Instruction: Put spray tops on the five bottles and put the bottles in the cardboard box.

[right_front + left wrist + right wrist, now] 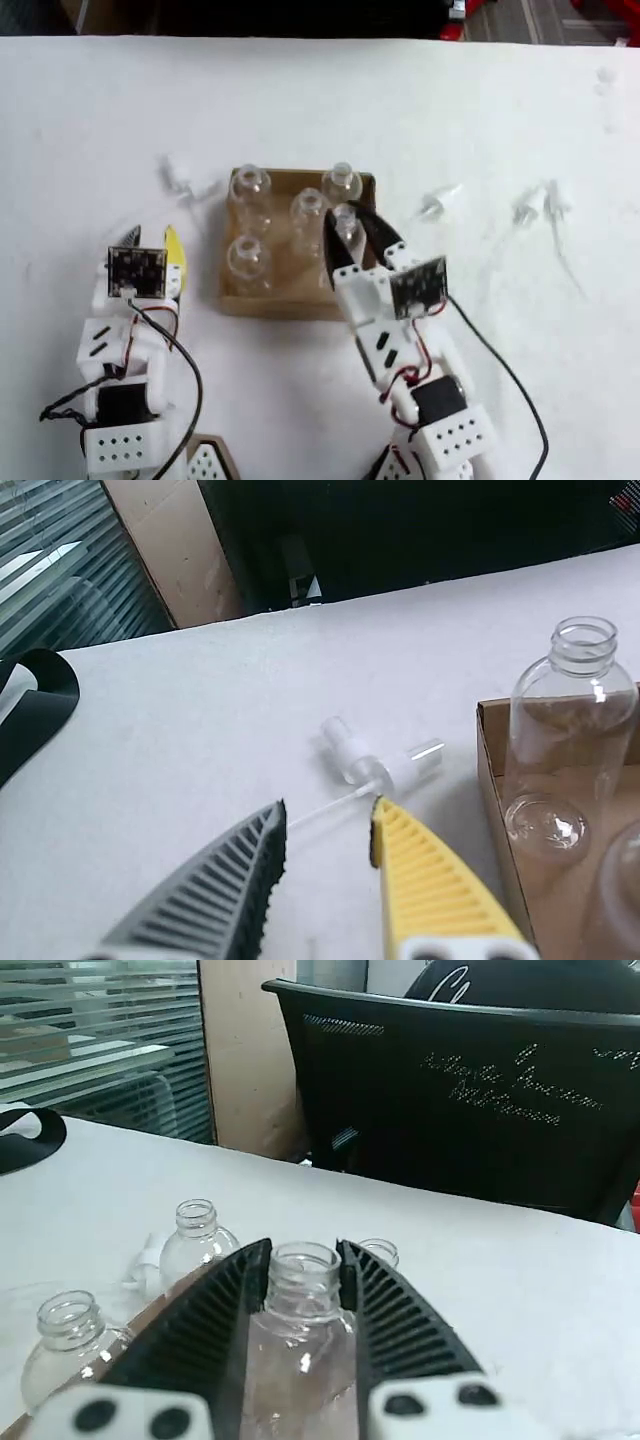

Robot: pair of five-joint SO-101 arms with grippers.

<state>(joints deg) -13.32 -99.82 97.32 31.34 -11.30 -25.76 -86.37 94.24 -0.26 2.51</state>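
Five clear, capless bottles stand in the cardboard box (226, 290) in the middle of the table. My right gripper (345, 214) (303, 1250) has its black fingers closed around the neck of the bottle (346, 234) (300, 1305) on the box's right side. Other bottles (197, 1235) (70, 1335) stand beside it. My left gripper (160, 240) (328, 822) is open, left of the box, with its grey and yellow fingers low over the table. A clear spray top (372, 765) (180, 180) lies just ahead of its fingertips. A bottle (572, 710) stands in the box corner nearby.
More spray tops lie on the white table right of the box, one close by (440, 200) and two farther out (525, 210) (556, 200). A black chair (480, 1110) stands beyond the table's far edge.
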